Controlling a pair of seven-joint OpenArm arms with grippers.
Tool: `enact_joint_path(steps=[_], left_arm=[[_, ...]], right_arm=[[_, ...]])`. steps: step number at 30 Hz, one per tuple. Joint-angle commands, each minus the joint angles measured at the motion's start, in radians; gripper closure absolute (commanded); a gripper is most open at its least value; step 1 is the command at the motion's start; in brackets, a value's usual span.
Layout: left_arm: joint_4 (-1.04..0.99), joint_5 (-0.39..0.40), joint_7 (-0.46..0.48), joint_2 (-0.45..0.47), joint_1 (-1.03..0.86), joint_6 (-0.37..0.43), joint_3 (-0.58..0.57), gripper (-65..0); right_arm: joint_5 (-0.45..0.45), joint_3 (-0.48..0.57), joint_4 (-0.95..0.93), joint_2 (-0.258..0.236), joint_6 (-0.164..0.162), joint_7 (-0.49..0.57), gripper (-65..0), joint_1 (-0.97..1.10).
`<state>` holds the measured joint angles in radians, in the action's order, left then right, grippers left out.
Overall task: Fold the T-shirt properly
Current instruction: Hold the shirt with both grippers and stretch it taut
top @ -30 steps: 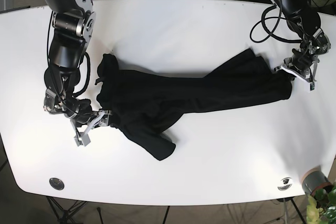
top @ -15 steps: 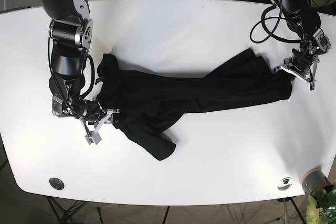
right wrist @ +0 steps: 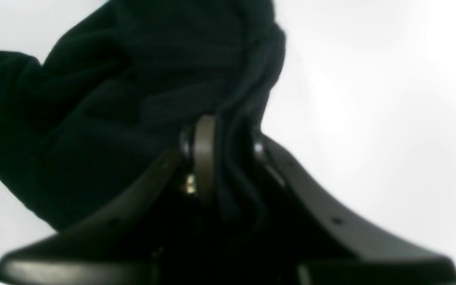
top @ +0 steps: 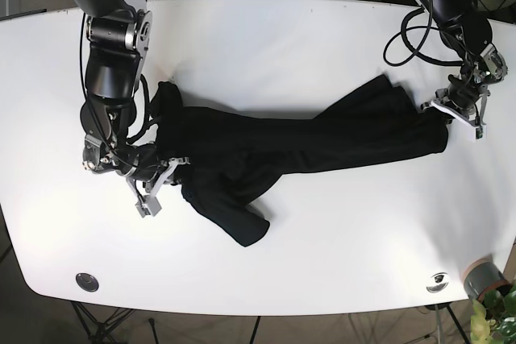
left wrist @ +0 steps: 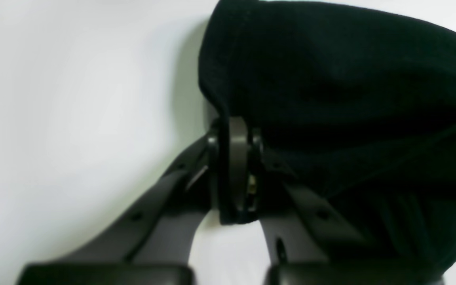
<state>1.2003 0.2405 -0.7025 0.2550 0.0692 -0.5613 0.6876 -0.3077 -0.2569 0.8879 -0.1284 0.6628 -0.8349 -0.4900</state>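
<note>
The black T-shirt (top: 306, 147) lies bunched and stretched in a long band across the white table (top: 282, 46). My left gripper (top: 453, 113) is at the shirt's right end; in the left wrist view it (left wrist: 236, 170) is shut on the hem of the cloth (left wrist: 331, 79). My right gripper (top: 168, 180) is at the shirt's lower left edge. The right wrist view shows it (right wrist: 228, 158) closing on a thick fold of fabric (right wrist: 133, 99). A loose lobe of the shirt (top: 242, 227) hangs toward the front.
Two round metal fittings (top: 87, 281) (top: 438, 282) sit near the table's front edge. A grey pot (top: 482, 278) with a plant stands past the front right corner. Black cables (top: 403, 38) loop over the table at the back right.
My right gripper has moved right, from just beside the shirt's lower left edge onto it, and is closing on the fabric. The left arm and the shirt's right end have not moved.
</note>
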Motion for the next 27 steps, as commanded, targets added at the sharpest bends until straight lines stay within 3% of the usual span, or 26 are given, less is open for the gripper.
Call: enact_joint_path(steps=[1, 5, 13, 18, 27], left_arm=[[0.013, 0.009, 0.017, 0.017, 0.014, -0.001, 0.002, 0.0], [0.013, 0.009, 0.017, 0.017, 0.014, -0.001, 0.001, 0.0], [0.112, 0.018, 0.013, 0.016, -0.002, -0.007, 0.007, 0.0], [0.223, 0.018, -0.047, 0.016, -0.015, -0.007, 0.007, 0.0], [0.384, 0.018, -0.121, 0.013, -0.013, -0.007, 0.005, 0.0]], right_arm=[[-0.018, -0.002, 0.024, -0.012, 0.008, 0.015, -8.6, -0.022], [-0.018, -0.002, 0.038, -0.012, 0.008, 0.018, -1.6, -0.006], [-0.018, -0.005, 0.304, -0.010, 0.008, -0.002, -2.1, 0.098], [-0.020, -0.118, 0.491, 0.003, 0.012, -0.111, -2.1, 0.127], [-0.014, -0.161, 0.580, -0.010, 0.012, -0.186, -2.2, 0.103]])
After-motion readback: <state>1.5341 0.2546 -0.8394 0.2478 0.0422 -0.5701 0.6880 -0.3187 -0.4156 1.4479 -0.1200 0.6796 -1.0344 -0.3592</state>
